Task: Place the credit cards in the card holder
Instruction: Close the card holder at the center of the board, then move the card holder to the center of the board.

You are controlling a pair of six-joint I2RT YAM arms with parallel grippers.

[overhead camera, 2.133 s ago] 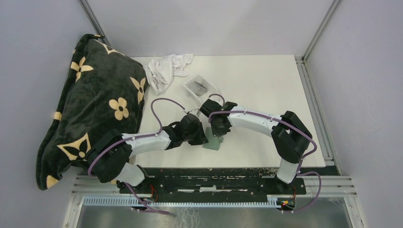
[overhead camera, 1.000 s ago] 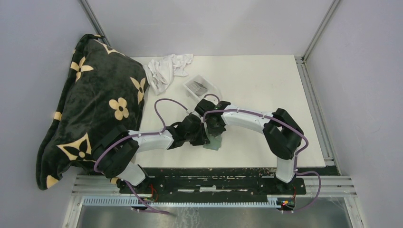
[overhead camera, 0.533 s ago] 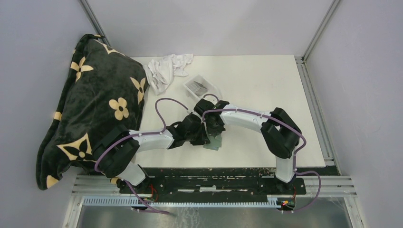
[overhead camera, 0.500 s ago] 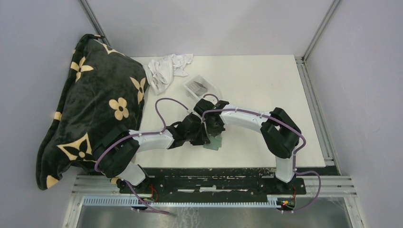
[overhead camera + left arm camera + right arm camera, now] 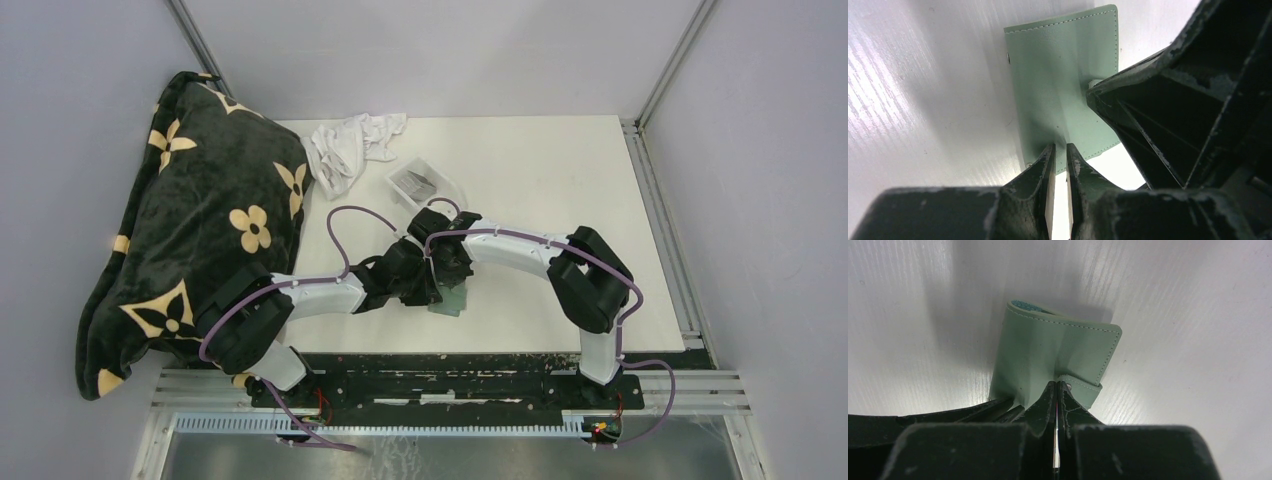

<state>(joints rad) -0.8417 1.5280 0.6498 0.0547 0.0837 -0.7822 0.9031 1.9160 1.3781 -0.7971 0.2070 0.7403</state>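
Pinching card holder (image 5: 1048, 350) at tab edge, right tool (image 5: 1056, 385); left tool (image 5: 1058, 150) nearly closed, grasp unclear.

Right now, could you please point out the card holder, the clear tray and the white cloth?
card holder (image 5: 1063, 80): left wrist view, middle of its green outer cover.
clear tray (image 5: 443, 175): top external view, its far right rim.
white cloth (image 5: 345, 145): top external view, centre of the crumpled heap.

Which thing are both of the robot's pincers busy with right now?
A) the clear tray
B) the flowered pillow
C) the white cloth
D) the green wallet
D: in the wrist views the left pincer and the right pincer are both nearly shut on the green wallet.
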